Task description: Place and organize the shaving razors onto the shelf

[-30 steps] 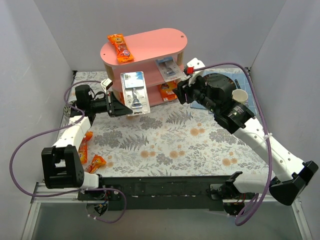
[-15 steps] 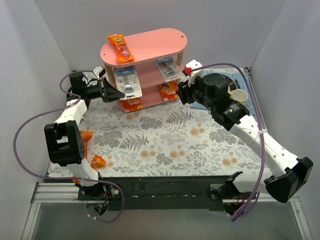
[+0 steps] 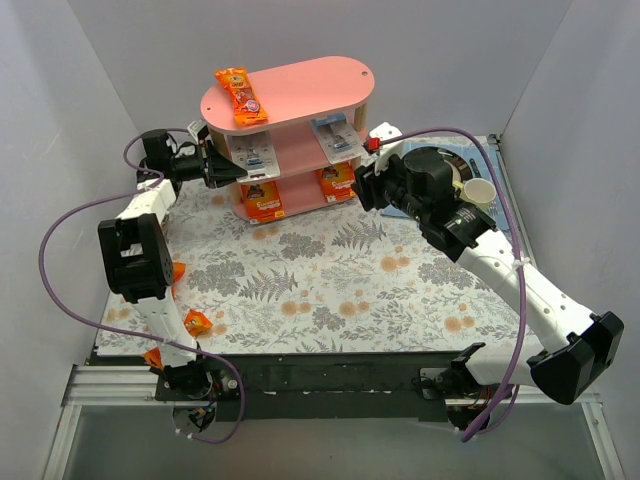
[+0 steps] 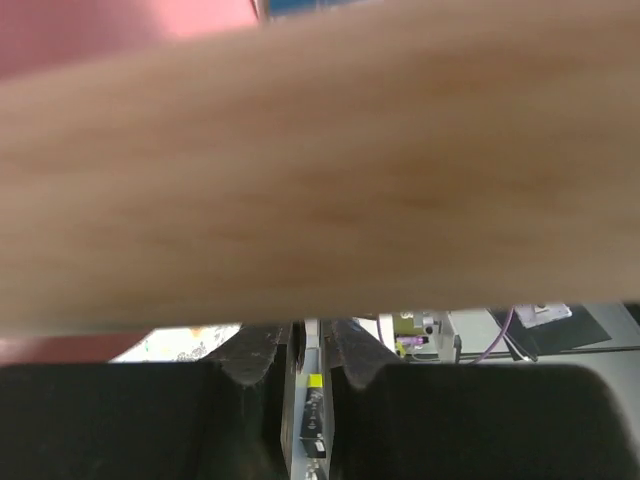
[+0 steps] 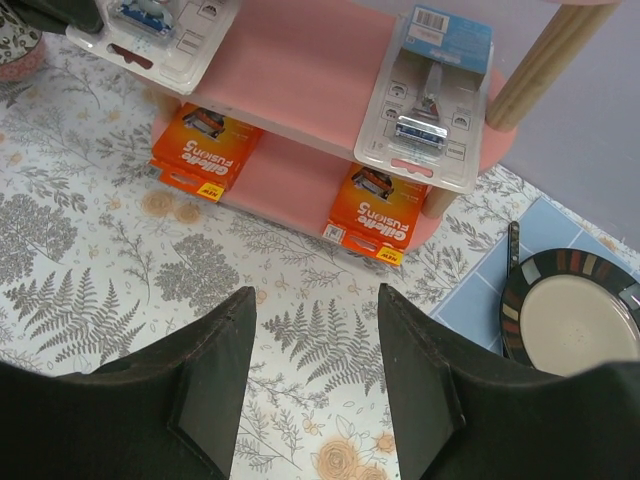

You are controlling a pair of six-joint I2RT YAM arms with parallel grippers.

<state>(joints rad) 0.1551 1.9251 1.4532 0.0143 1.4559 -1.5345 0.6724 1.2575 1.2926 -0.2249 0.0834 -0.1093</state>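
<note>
Left gripper (image 3: 228, 170) sits at left end of the pink three-tier oval shelf (image 3: 310, 85), at a clear blister razor pack (image 3: 256, 160) lying on mid tier; jaws nearly together, cannot tell if pinching it. Right gripper (image 5: 315, 330) hovers in front, jaws part open, empty. Two flat orange razor cards (image 5: 200, 152) on btm tier, long orange crinkly bag (image 3: 240, 95) on top

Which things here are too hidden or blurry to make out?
Left wrist view: a blurred light wooden post hides the pink three-tier shelf; whether the left gripper grips anything is unclear.
Top view: the left arm partly covers an orange crinkly bag.
Right wrist view: the frame edge cuts the dark-rimmed plate.
</note>
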